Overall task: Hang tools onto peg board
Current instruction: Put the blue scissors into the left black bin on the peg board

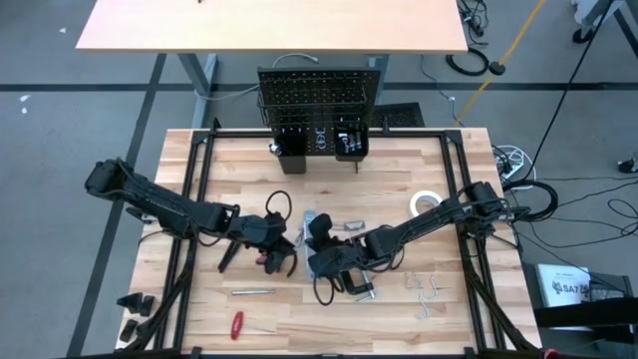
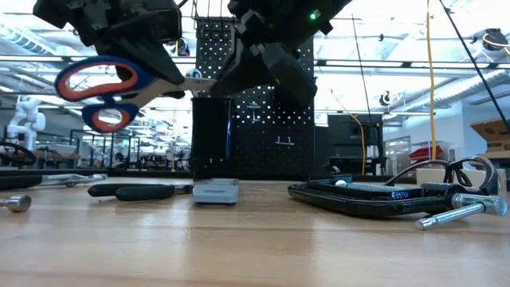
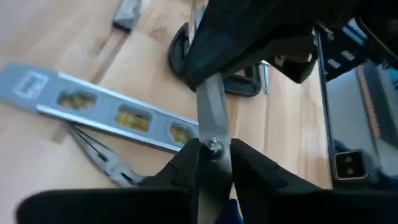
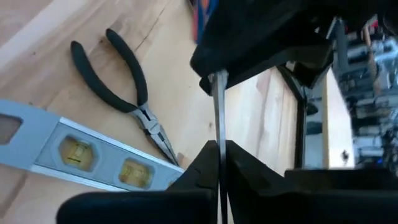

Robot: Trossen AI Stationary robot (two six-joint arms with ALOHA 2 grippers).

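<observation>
Bright, even overhead light; wrist views are blurred close up, with backlit silhouettes in the low view.

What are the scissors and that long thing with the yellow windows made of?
The scissors look like bare grey metal blades, smooth and dull-shiny, with a small screw joining them; the handle loops look like glossy blue and red-orange plastic. The level looks like brushed silver metal, likely aluminium, flat and matte, with clear yellowish vials set in it, probably plastic.

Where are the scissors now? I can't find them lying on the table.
The scissors are off the table at its middle, gripped between the left gripper and the right gripper, above the level and pliers.
</observation>
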